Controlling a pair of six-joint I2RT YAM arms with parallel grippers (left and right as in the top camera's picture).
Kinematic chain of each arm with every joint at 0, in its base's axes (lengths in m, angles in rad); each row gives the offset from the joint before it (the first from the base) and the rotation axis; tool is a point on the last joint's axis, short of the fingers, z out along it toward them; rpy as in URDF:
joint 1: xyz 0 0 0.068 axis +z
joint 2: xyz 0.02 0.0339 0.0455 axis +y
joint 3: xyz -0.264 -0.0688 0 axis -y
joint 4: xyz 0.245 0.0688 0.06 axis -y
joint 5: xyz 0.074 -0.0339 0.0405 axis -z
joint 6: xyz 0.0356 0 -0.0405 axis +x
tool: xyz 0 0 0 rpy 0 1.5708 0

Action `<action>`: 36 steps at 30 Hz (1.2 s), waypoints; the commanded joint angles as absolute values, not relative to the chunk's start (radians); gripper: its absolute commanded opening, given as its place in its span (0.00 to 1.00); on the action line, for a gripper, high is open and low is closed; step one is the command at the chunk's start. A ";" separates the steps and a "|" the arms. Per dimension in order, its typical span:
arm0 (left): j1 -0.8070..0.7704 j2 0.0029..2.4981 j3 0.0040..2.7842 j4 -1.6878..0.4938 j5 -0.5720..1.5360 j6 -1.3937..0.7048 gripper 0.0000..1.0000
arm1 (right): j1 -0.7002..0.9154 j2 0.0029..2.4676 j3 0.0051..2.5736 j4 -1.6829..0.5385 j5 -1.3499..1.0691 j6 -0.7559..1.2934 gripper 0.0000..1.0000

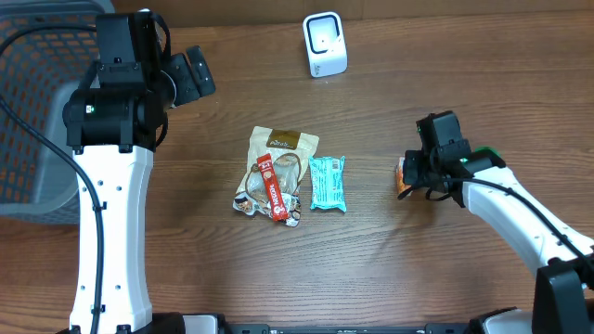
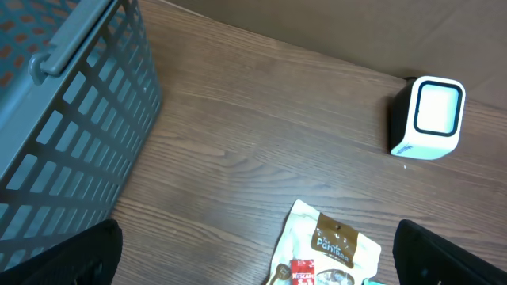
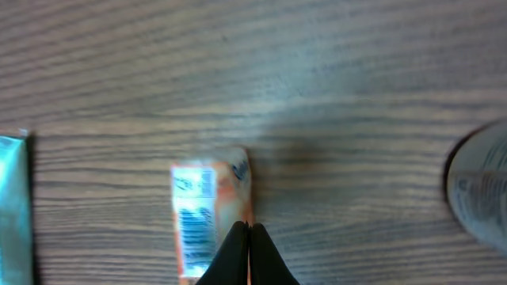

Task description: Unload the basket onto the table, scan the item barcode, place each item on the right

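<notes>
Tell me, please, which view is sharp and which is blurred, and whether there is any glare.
Overhead: sharp, with even light and only soft shadows. Left wrist: the table is sharp, but the scanner window is washed out to white, and the fingers in the bottom corners are dark and out of focus. Right wrist: blurred all over, and the barcode on the orange pack is smeared.

A brown wood-grain table fills the view, evenly lit, with only soft shadows on it. A grey-blue slatted basket stands at its far left edge, partly cut off.
</notes>
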State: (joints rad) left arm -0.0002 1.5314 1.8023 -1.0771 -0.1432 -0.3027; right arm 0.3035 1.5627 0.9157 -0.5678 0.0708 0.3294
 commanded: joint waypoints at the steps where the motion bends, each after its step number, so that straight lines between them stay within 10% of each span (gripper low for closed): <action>1: 0.000 1.517 1.818 -1.074 -0.145 -0.284 1.00 | 0.308 1.564 0.871 -0.546 0.070 0.374 0.04; 14: 0.000 1.517 1.818 -1.074 -0.145 -0.284 1.00 | 0.308 1.563 0.869 -0.506 -0.184 0.280 0.05; 18: 0.000 1.517 1.818 -1.074 -0.145 -0.284 0.99 | 0.308 1.563 0.869 -0.488 -0.185 0.281 0.23; 36: 0.000 1.517 1.818 -1.074 -0.145 -0.284 0.99 | 0.308 1.564 0.868 -0.459 -0.172 0.283 0.36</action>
